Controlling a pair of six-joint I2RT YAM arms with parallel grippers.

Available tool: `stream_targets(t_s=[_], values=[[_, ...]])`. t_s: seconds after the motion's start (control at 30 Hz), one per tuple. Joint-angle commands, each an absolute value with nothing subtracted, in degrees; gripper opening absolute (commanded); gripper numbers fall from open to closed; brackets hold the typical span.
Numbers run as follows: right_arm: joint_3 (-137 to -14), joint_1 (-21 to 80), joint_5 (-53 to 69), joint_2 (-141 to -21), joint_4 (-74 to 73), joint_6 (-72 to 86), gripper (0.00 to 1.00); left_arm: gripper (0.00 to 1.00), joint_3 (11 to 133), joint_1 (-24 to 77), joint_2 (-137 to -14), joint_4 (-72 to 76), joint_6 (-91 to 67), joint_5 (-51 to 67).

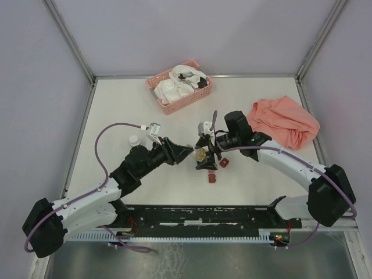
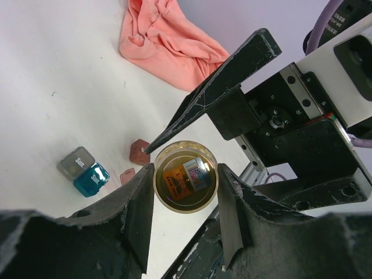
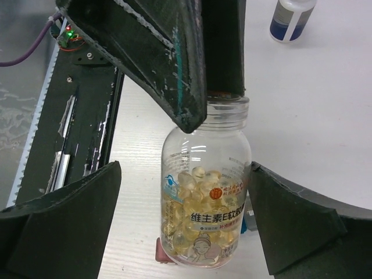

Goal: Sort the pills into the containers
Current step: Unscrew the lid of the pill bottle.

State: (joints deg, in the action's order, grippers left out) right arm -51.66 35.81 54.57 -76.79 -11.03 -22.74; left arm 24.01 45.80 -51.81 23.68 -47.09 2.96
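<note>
A clear jar [image 3: 206, 197] of golden pills [image 3: 203, 192] hangs over the table's middle, and my left gripper [image 1: 195, 152] is shut on its neck. The left wrist view shows the jar [image 2: 185, 177] end-on between my left fingers [image 2: 138, 215]. My right gripper [image 3: 186, 221] is open, its pads standing on either side of the jar's body. One of my left fingers reaches to the jar's rim. On the table stand the containers: grey [image 2: 75, 163], teal [image 2: 92, 179] and dark red [image 2: 140, 152]. From above, two dark red ones [image 1: 224, 164] [image 1: 212, 178] show.
A pink slatted basket [image 1: 179, 87] with white items stands at the back. A salmon cloth [image 1: 285, 121] lies at the right. A small white bottle [image 1: 134, 140] stands behind my left arm. A black rail [image 1: 203, 215] runs along the near edge.
</note>
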Motion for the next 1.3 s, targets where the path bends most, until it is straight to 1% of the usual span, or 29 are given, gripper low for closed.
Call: stream_targets(t_s=[0.0,0.27,0.5,0.67,0.83,0.9,1.13,1.2,1.27], values=[[-51.1,36.2,52.3,-76.5,-6.1,-20.2,0.94,0.03,24.1,46.2,-49.9,28.8,-49.4,0.8],[-49.5,36.5,52.5,-76.1,-1.6,-17.3,0.90,0.03,23.0,46.4,-49.1,30.7,-50.8,0.9],[-48.9,36.6,53.4,-75.9,1.5,-14.4,0.84,0.03,22.7,46.4,-49.3,31.7,-51.6,1.0],[-48.9,36.7,53.8,-76.3,2.0,-13.6,0.77,0.03,22.5,46.4,-49.2,32.2,-51.9,1.1],[-49.1,36.7,53.9,-76.3,2.0,-13.4,0.75,0.03,22.5,46.5,-48.8,32.3,-52.2,1.1],[-49.1,36.7,53.9,-76.3,1.9,-13.3,0.71,0.03,22.5,46.5,-48.6,32.3,-52.2,1.2],[-49.5,36.7,53.4,-76.7,1.6,-13.1,0.70,0.03,22.5,46.6,-47.9,32.3,-52.4,1.0],[-49.7,36.7,53.5,-76.7,1.5,-12.8,0.65,0.03,22.5,46.6,-48.0,32.4,-52.4,1.2],[-49.9,36.7,53.6,-76.7,1.5,-12.4,0.63,0.03,22.5,46.6,-48.0,32.4,-52.4,1.3]])
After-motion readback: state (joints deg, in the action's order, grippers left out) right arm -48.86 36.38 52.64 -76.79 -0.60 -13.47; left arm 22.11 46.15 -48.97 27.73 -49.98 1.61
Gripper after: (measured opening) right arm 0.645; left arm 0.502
